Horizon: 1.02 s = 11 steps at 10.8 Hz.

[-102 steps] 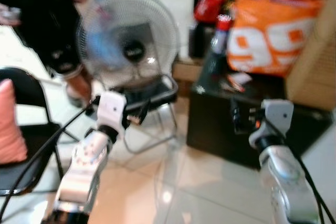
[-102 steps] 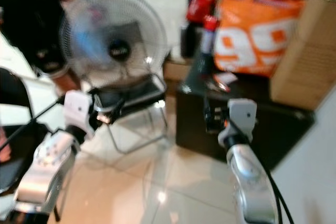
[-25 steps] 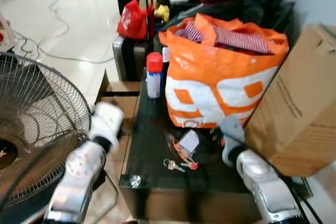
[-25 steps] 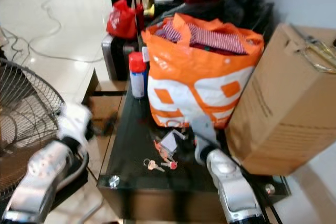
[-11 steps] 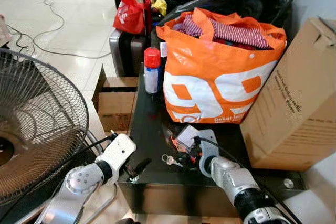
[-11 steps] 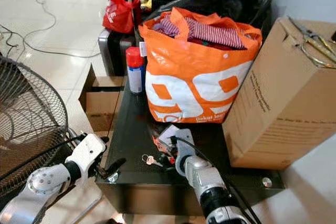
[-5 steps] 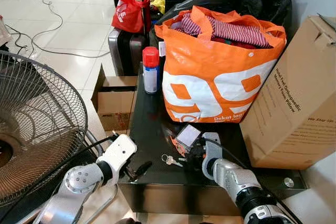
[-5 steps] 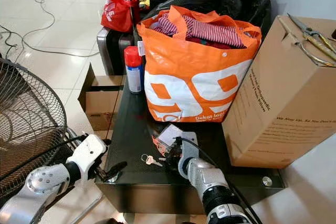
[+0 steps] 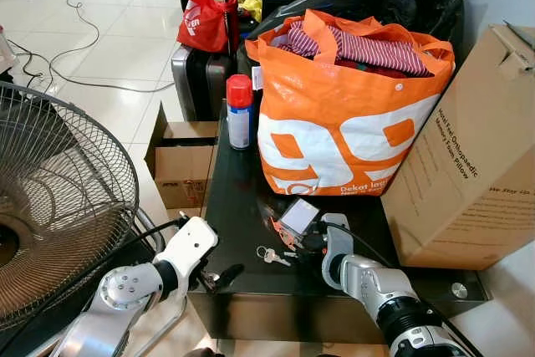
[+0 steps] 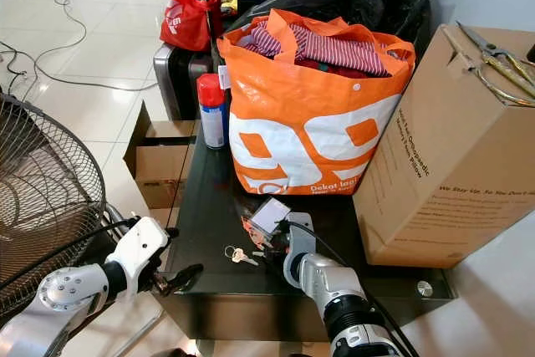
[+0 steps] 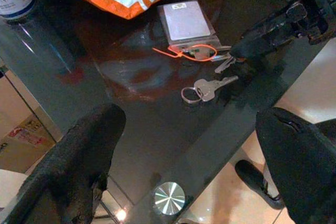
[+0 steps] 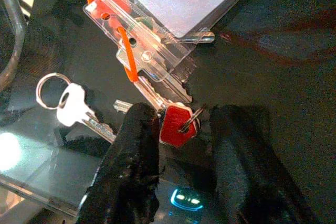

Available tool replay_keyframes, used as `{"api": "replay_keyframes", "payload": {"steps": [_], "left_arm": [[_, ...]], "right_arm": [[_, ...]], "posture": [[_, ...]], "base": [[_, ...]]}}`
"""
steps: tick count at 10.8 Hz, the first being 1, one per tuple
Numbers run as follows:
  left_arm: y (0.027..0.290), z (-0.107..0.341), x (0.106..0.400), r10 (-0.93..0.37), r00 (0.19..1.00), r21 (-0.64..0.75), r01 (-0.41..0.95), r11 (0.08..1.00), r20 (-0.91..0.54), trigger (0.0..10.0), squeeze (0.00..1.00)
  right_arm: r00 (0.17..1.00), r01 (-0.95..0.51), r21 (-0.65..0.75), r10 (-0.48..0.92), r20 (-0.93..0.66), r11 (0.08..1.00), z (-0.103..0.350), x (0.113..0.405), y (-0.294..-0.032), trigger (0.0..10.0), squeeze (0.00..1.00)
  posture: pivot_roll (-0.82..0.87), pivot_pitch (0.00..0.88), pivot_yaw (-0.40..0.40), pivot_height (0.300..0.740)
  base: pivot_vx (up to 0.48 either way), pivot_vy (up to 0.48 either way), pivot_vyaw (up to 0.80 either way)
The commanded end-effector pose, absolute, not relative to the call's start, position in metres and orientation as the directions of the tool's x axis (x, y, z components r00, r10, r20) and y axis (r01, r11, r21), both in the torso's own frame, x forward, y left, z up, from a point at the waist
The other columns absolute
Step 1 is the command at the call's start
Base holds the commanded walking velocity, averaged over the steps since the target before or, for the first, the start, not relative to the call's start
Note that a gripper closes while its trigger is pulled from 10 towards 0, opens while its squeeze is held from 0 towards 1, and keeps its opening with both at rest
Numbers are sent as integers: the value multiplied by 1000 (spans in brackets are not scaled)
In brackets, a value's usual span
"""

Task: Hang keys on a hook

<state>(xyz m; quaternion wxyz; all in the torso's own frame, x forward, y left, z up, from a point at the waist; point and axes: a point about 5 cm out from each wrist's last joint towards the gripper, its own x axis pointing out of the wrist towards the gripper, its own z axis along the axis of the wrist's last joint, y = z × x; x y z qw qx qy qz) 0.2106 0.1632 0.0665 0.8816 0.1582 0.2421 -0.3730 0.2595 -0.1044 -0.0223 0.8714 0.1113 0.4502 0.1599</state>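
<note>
Black glass table point(image 9: 242, 206): right gripper point(image 12: 181, 129) has come down onto the keys.
Its fingers now straddle the red key point(image 12: 177, 126), not closed; left gripper point(image 9: 219, 277) waits open.

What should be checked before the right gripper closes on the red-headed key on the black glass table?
1. Red-headed key lies between the right gripper fingers: ok.
2. Right gripper open, a finger on each side of the key: ok.
3. Separate silver key on a round ring is outside the fingers: ok.
4. Clear plastic card holder with orange tie is free of the red-headed key: cannot tell; they overlap.
5. Left gripper is open and off the black glass table, not in the way: ok.
6. Hook for hanging located: cannot tell.
</note>
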Motion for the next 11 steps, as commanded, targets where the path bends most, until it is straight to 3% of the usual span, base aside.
{"api": "replay_keyframes", "payload": {"steps": [1, 11], "left_arm": [[163, 68, 210, -583, 602, 101, 738, 667, -546, 10000, 20], [165, 63, 212, -575, 613, 99, 726, 681, -542, 10000, 24]], "right_arm": [[526, -179, 360, 398, -751, 916, -23, 257, -103, 0, 0], [557, -139, 305, 329, -763, 942, -22, 262, -116, 0, 0]], "posture": [[-57, 29, -16, 740], [-47, 32, -33, 740]], "base": [[0, 0, 0], [0, 0, 0]]}}
